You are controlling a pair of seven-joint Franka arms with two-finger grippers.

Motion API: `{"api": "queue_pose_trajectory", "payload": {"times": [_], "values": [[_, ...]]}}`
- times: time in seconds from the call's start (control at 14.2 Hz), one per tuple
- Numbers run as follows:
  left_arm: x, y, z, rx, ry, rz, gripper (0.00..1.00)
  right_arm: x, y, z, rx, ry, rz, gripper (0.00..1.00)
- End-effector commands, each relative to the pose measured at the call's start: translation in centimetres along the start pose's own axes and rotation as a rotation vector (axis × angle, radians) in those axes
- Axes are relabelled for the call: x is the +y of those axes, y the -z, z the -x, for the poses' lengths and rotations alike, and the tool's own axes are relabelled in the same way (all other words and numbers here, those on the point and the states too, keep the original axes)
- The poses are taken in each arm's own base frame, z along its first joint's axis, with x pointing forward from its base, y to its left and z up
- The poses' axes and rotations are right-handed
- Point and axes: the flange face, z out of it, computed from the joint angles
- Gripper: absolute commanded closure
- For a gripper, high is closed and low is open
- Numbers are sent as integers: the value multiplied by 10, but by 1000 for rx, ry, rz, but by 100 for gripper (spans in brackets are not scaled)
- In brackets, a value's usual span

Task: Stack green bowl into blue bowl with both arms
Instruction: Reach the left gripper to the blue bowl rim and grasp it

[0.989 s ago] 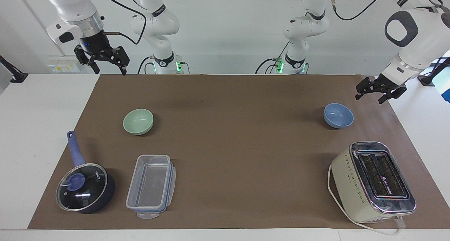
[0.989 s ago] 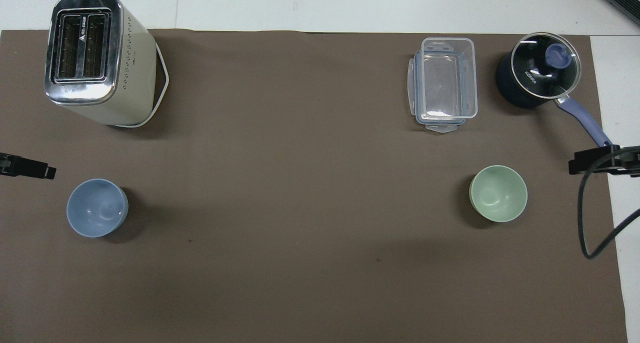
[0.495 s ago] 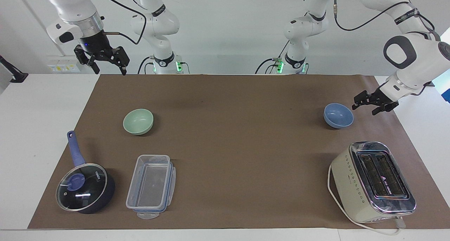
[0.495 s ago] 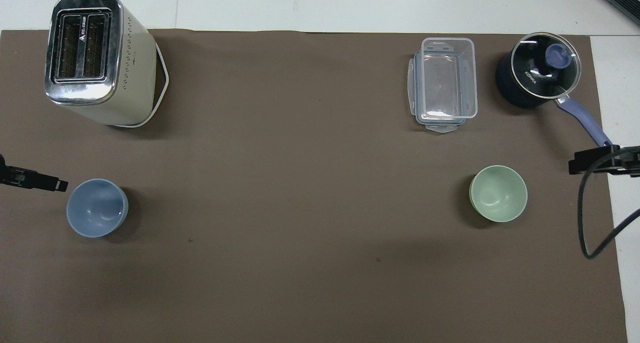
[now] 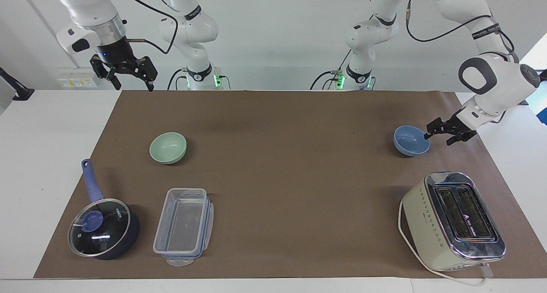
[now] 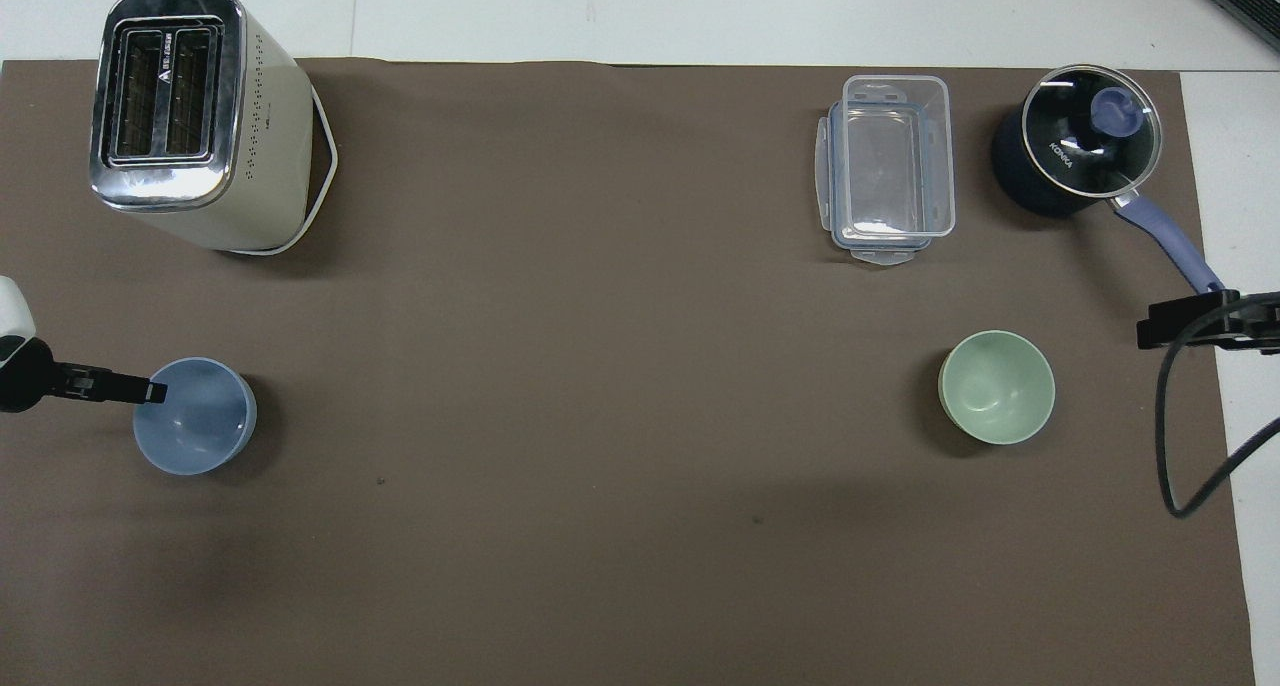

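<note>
The right gripper is seen raised at the right arm's end of the brown mat, about halfway along that side, fingers spread and nothing held. Lower down, the left gripper is reached in at the blue bowl's rim, at the left arm's end of the mat; one fingertip is laid over the rim (whether the bowl is gripped cannot be told). The green bowl is left standing upright toward the right arm's end. Along the far edge a saucepan, a clear container and a toaster are found.
</note>
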Motion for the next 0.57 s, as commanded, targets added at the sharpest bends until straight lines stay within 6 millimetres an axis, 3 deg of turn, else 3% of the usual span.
{"api": "queue_pose_trajectory", "payload": {"times": [0.0, 0.28, 0.49], "values": [[-5, -15, 11, 24, 17, 15, 23, 1, 1, 1, 7, 1, -7, 0], [-6, -32, 18, 31, 21, 0, 32, 1, 1, 1, 7, 1, -7, 0], [-6, -31, 18, 28, 19, 2, 68, 1, 1, 1, 7, 1, -7, 0]]}}
